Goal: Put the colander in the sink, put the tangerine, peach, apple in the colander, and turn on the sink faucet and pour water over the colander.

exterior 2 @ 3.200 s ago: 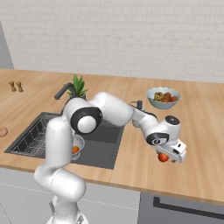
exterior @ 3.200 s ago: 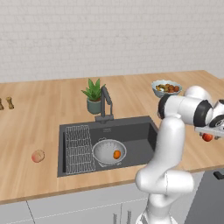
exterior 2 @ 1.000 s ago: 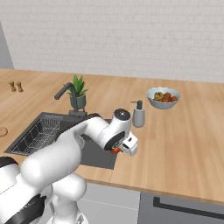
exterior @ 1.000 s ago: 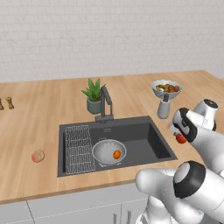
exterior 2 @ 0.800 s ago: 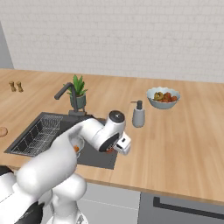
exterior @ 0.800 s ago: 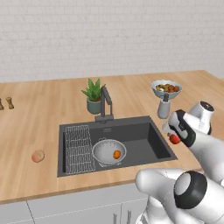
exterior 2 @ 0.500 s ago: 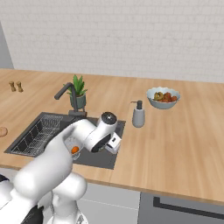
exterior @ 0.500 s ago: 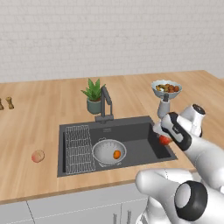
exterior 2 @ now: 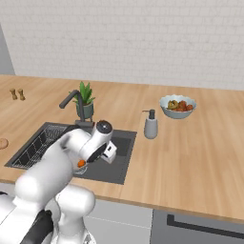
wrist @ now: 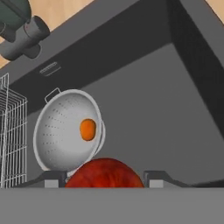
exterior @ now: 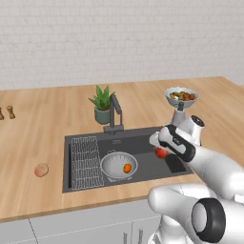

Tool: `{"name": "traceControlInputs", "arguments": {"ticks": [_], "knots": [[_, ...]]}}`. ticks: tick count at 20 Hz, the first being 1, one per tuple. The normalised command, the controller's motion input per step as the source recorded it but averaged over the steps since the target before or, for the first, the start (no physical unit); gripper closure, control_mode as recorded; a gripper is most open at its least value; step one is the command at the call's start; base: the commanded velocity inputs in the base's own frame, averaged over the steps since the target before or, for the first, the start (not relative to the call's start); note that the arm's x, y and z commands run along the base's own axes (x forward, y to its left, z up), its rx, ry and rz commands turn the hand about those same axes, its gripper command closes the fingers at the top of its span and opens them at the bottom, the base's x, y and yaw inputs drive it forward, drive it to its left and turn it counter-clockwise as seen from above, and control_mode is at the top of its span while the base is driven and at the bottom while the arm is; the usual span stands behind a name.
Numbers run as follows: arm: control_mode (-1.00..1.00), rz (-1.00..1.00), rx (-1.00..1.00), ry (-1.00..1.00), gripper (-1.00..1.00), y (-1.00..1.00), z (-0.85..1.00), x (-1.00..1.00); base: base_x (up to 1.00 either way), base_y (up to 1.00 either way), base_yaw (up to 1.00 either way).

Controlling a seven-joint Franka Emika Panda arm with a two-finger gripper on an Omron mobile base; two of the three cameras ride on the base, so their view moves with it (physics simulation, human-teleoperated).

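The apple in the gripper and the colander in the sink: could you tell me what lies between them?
Only bare dark basin floor. In the left base view the apple hangs over the sink right of the colander, which holds the tangerine.

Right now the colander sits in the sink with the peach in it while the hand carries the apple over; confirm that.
Wrong fruit: the colander in the sink holds the tangerine, as the hand view shows. The peach lies on the counter. The hand does carry the apple.

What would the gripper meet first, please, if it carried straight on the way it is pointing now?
Probably the colander in the sink, near its rim. The gripper, holding the apple, points down at it, though depth is hard to judge.
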Motion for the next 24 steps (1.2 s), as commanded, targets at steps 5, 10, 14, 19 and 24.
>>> {"name": "traceControlInputs", "arguments": {"ticks": [5,10,14,19,24], "knots": [[-1.00,0.00,0.00,0.00,1.00,0.70,-0.28,0.47,0.00,0.00,0.00],[-1.00,0.00,0.00,0.00,1.00,0.48,-0.20,0.50,0.00,0.00,0.00],[-1.00,0.00,0.00,0.00,1.00,0.31,-0.14,0.53,0.00,0.00,0.00],[-1.00,0.00,0.00,0.00,1.00,0.04,-0.24,0.12,0.00,0.00,0.00],[-1.00,0.00,0.00,0.00,1.00,0.00,-0.34,0.00,0.00,0.00,0.00]]}}
